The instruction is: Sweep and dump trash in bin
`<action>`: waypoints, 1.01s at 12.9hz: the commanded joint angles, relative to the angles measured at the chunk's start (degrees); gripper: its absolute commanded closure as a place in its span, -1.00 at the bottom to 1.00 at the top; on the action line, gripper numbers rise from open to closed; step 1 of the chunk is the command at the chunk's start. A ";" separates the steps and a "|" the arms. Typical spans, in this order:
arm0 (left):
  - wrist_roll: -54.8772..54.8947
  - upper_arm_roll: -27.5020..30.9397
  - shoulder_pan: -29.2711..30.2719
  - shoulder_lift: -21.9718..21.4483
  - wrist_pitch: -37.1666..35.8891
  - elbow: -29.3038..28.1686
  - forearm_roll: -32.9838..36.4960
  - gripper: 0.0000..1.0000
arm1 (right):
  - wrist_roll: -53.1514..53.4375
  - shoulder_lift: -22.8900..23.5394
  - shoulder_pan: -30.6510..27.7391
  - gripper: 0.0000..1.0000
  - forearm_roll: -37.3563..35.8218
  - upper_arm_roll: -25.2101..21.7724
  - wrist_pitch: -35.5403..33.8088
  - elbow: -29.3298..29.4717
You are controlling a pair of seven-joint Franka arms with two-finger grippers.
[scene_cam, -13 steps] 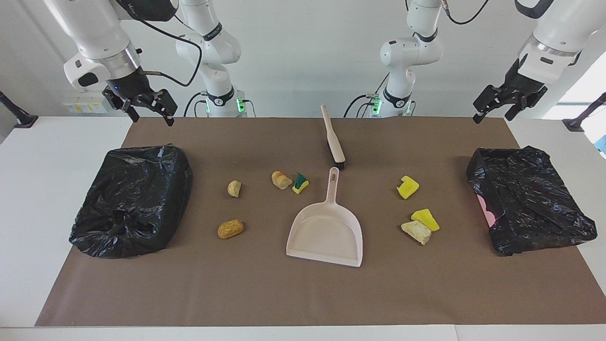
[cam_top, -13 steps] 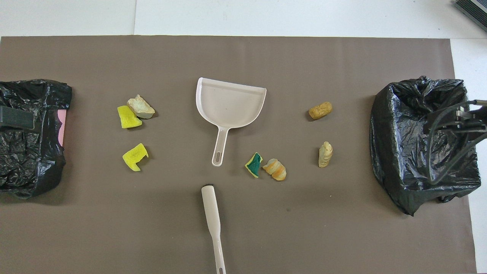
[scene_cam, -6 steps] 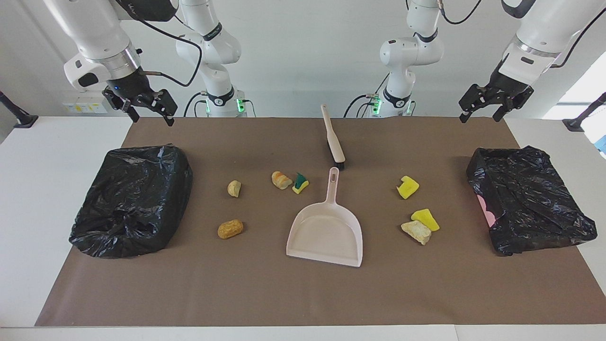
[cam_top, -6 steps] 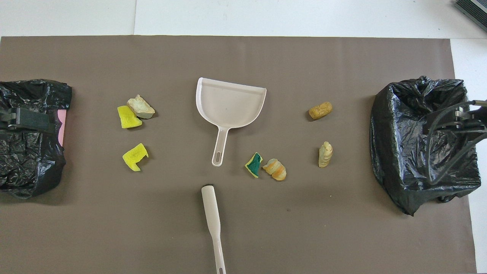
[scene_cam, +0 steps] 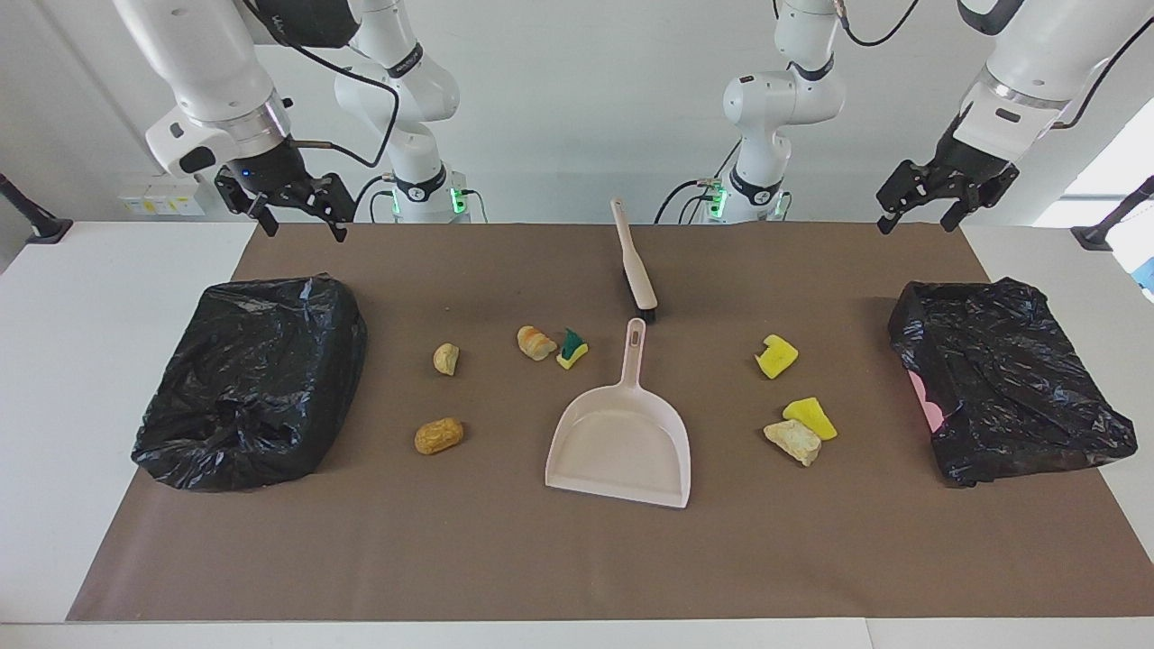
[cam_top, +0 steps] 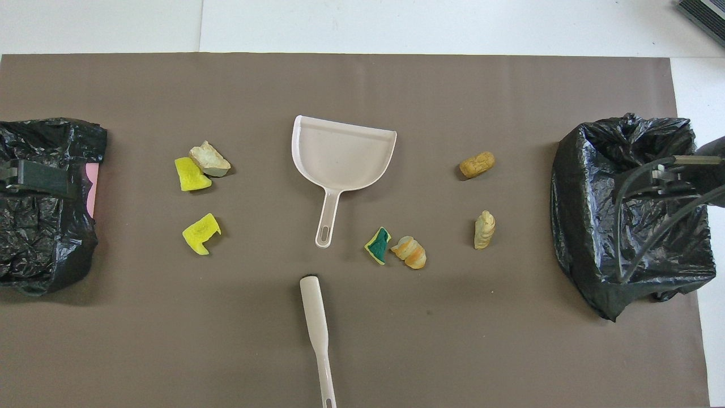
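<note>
The trash is several small lumps on the brown mat. Two yellow sponge pieces (scene_cam: 776, 356) (scene_cam: 811, 416) and a pale chunk (scene_cam: 793, 442) lie toward the left arm's end. A green-backed sponge (scene_cam: 572, 349) and three tan bread-like chunks (scene_cam: 535, 342) (scene_cam: 445, 358) (scene_cam: 439, 435) lie toward the right arm's end. One black-bagged bin (scene_cam: 1010, 379) sits at the left arm's end, another (scene_cam: 252, 388) at the right arm's. My left gripper (scene_cam: 915, 221) and right gripper (scene_cam: 304, 225) hang open and hold nothing, each raised over its own bin.
A beige dustpan (scene_cam: 622, 442) lies mid-mat, its handle pointing toward the robots. A beige brush (scene_cam: 636, 266) lies nearer to the robots, in line with that handle. Bare brown mat (cam_top: 362, 85) stretches farther from the robots than the dustpan.
The left gripper shifted slightly inward toward the table's middle, then held. The right gripper shifted slightly toward the table's middle. Nothing on the mat moved.
</note>
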 commanded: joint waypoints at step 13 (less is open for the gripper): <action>2.66 0.06 0.11 -2.29 0.16 -2.91 1.45 -1.00 | 13.49 15.68 18.53 -1.00 2.03 0.37 22.68 -0.03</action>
